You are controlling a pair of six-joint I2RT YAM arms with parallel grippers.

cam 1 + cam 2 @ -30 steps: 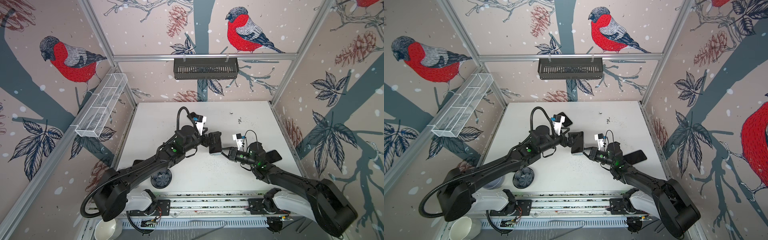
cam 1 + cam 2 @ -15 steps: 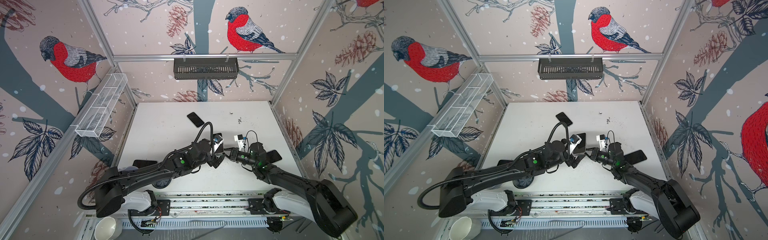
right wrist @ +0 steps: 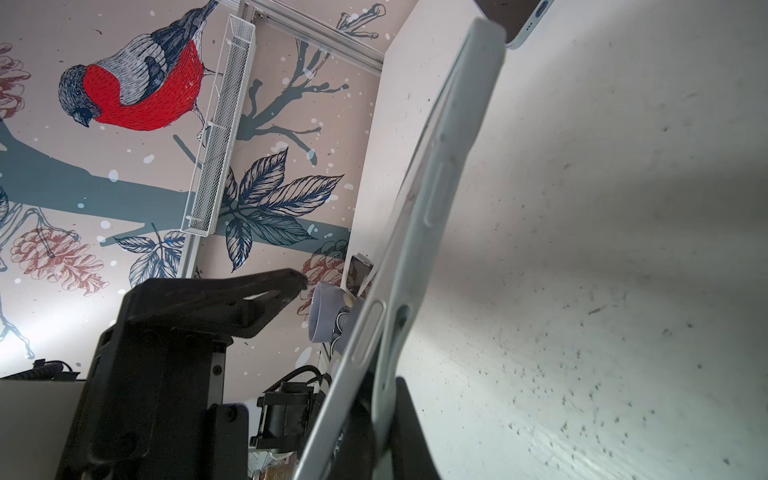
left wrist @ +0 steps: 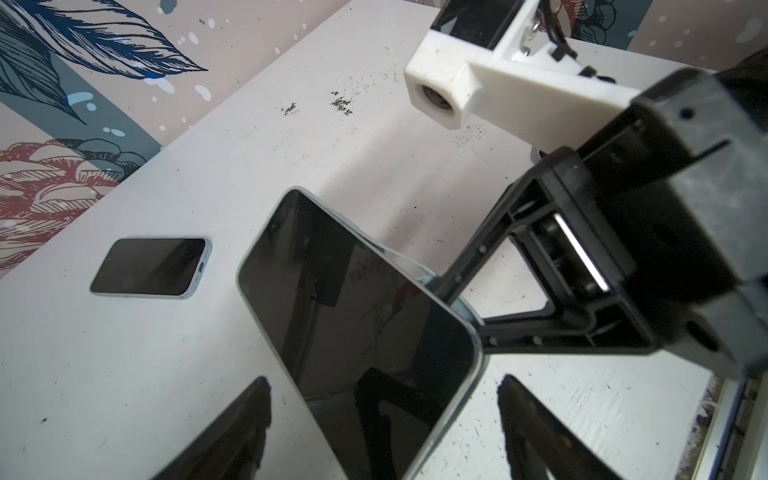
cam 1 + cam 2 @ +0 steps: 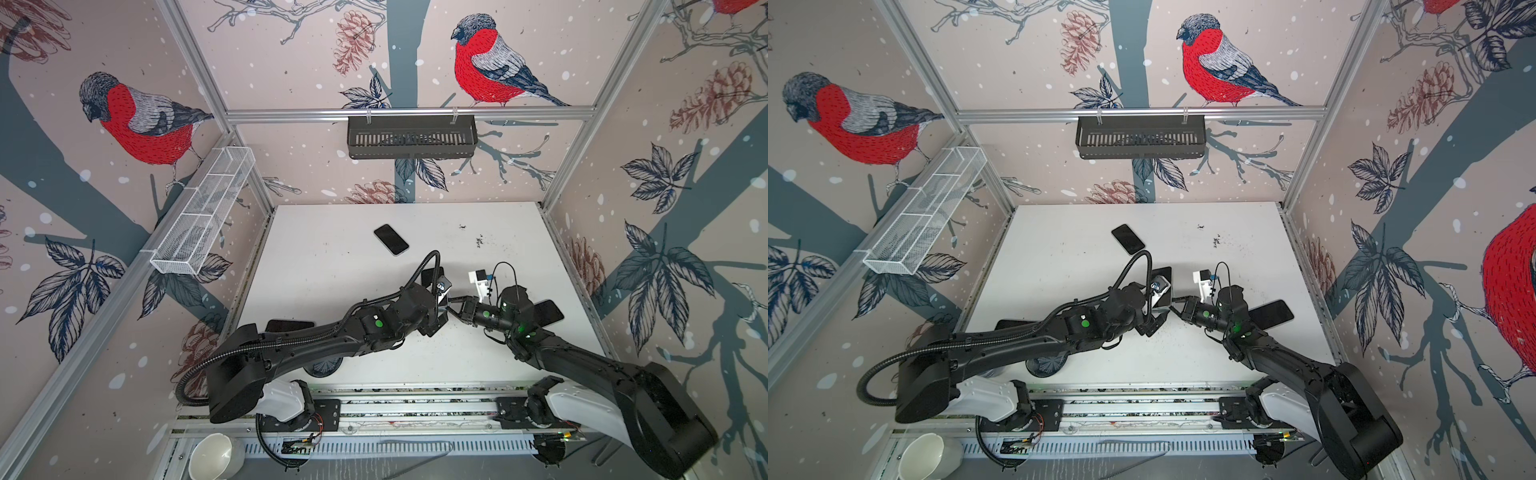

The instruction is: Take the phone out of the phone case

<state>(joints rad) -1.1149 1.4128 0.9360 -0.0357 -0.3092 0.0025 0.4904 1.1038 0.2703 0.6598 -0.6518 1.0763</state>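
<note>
My right gripper (image 4: 451,297) clamped on the rim of the phone case (image 3: 440,199), phone (image 4: 353,332) inside it, held tilted above the middle of the white table (image 5: 324,282), my left gripper (image 4: 384,380) spread wide either side of the screen

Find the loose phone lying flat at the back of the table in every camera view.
In a top view: loose phone on the table's back half, left of centre.
In a top view: loose phone, same place.
Left wrist: loose phone flat beyond the cased phone.
Right wrist: loose phone clipped at the frame edge.
Shared landmark: white table.
</note>
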